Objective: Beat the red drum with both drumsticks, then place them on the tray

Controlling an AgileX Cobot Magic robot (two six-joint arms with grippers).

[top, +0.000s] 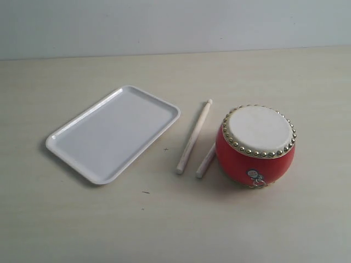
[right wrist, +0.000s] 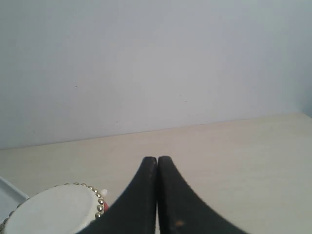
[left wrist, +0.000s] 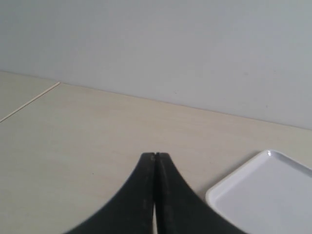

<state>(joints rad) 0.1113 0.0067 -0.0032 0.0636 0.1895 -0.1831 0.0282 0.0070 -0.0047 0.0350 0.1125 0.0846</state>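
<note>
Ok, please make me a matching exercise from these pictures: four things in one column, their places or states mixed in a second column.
1. tray
2. red drum
3. drumsticks
4. left tool

a. shut, holding nothing
b. right side of exterior view, upright
c. lying between tray and drum
d. left side of exterior view, empty

Pairs: 1-d, 2-b, 3-c, 4-a.

Count on the counter [top: 164, 219]: four loose pieces, three kinds.
I see one red drum [top: 255, 147], two drumsticks [top: 193, 137] [top: 206, 160] and one tray [top: 112, 133]; the tray corner and drum top in my wrist views are those same pieces.
</note>
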